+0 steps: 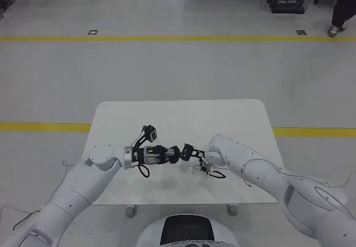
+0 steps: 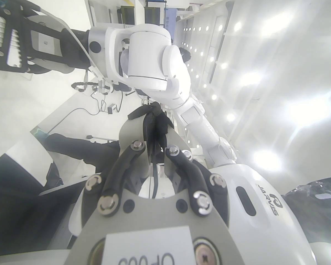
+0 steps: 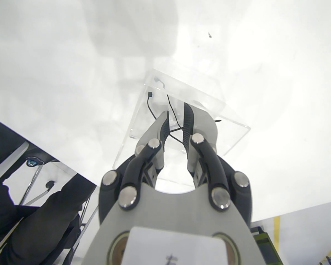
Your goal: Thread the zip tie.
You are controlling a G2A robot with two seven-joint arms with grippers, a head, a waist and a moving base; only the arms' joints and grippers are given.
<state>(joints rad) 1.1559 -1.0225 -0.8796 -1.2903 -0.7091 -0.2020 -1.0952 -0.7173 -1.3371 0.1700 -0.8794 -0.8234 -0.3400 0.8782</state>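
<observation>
Blk zip tie (image 3: 173, 132), wht table (image 1: 178, 114), yel floor stripes (image 1: 165, 39).

Thin black zip tie (image 3: 173, 133), strands crossed, between right claw (image 3: 176, 110) pads.

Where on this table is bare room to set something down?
Bare: the far half of the table, from its far edge to mid-table. Crowded: the near half, where left gripper, holding the zip tie, meets right gripper.
</observation>
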